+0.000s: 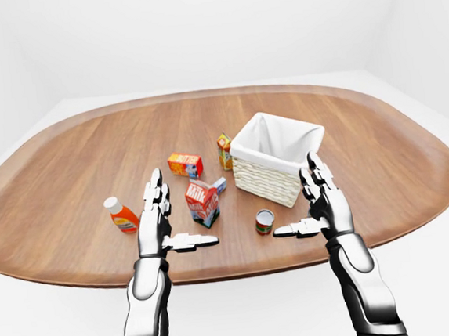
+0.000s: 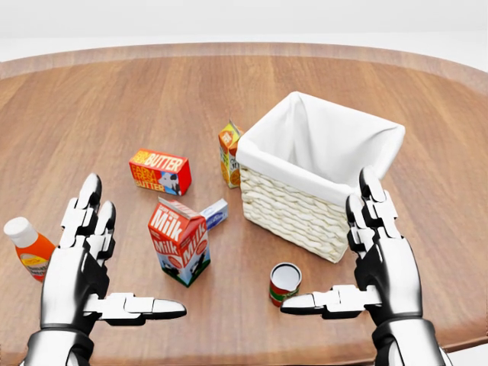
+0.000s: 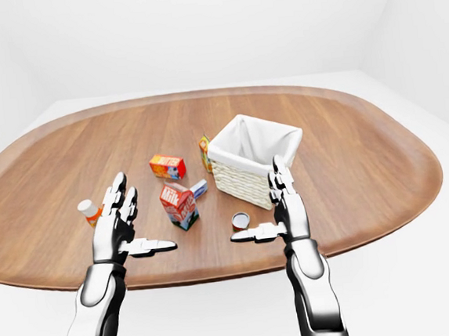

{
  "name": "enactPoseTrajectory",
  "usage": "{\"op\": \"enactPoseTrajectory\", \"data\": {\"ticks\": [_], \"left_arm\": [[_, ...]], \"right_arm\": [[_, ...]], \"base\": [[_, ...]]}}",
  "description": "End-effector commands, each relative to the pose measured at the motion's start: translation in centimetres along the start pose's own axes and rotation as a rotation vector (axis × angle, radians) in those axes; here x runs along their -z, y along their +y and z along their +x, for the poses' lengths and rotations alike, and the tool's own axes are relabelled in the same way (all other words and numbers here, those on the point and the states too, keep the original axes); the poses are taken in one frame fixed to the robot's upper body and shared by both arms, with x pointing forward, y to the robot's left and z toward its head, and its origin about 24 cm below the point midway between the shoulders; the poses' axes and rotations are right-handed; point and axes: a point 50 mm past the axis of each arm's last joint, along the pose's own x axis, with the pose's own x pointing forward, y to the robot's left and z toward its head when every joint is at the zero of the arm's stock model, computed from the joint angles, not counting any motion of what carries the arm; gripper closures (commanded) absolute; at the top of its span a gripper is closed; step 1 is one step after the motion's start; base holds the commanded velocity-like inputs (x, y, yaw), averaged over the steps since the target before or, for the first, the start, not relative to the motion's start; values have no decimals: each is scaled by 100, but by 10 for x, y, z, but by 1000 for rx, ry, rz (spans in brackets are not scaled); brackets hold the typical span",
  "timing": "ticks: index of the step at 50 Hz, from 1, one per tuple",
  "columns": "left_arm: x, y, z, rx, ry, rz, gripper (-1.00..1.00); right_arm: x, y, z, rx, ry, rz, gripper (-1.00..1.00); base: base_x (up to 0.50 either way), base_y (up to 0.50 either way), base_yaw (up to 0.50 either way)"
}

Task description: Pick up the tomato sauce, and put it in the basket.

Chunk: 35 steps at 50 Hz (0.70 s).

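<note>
The tomato sauce (image 2: 284,284) is a small red-labelled can standing upright on the wooden table (image 2: 114,99), low in the head view. Just above it and to the right stands the wicker basket (image 2: 290,213) with its white liner. My right hand (image 2: 334,255) hovers open to the can's right, palm inward, thumb tip almost touching the can. It covers the basket's lower right corner. At the left of this view my left hand (image 2: 128,255) is open too, held beside the milk carton (image 2: 179,240). Neither hand holds anything.
A ketchup bottle (image 2: 27,248) stands at the left edge, partly behind my left hand. A butter box (image 2: 160,171), an orange juice carton (image 2: 229,155) and a small blue-and-white box (image 2: 214,213) lie left of the basket.
</note>
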Motion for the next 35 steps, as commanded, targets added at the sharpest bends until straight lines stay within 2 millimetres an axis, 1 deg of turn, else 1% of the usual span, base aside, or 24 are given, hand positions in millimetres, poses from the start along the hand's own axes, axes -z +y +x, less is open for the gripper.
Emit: {"op": "enactPoseTrajectory", "data": {"ticks": [1,6,21,35], "left_arm": [[-2,0,0,0,-9,1,-100],[0,0,0,1,0,1,-100],[4,0,1,1,18,1,-100],[3,-1,0,2,11,2,-100]], "right_arm": [[1,1,0,-9,2,9,-100],[-1,3,-1,-25,-2,-4,-100],[1,2,1,-20,4,0,-100],[2,2,0,-18,8,-1,-100]], "base": [[0,0,0],[0,-4,0],[0,-50,0],[0,-50,0]]}}
